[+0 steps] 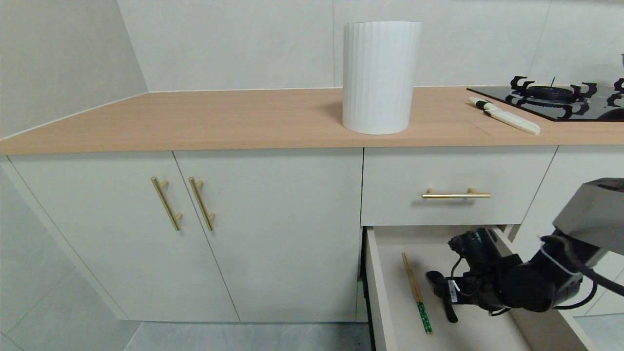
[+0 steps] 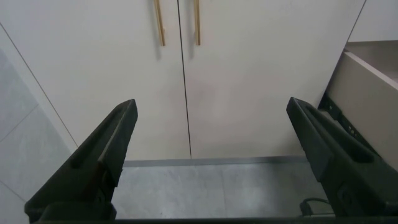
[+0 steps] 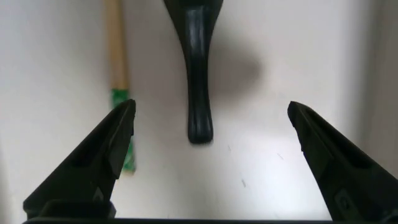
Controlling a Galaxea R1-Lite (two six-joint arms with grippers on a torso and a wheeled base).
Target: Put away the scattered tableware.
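The lower drawer (image 1: pixel 378 292) stands pulled out at the bottom right. On its floor lie a pair of wooden chopsticks (image 1: pixel 414 292) with green tips and, beside them, a black spoon (image 1: pixel 443 295). My right gripper (image 1: pixel 463 292) hovers over the drawer, open. Between its spread fingers the spoon's handle (image 3: pixel 199 81) rests untouched on the drawer floor, and the chopsticks (image 3: pixel 115 62) lie to one side. A cream-handled knife (image 1: pixel 504 115) lies on the wooden counter near the hob. My left gripper (image 2: pixel 211 109) hangs low, open and empty, facing the cabinet doors.
A tall white ribbed canister (image 1: pixel 380 78) stands on the counter's middle. A black gas hob (image 1: pixel 551 100) sits at the far right. The shut upper drawer's brass handle (image 1: pixel 456 195) is above the open one. Double doors (image 1: pixel 165 202) fill the left.
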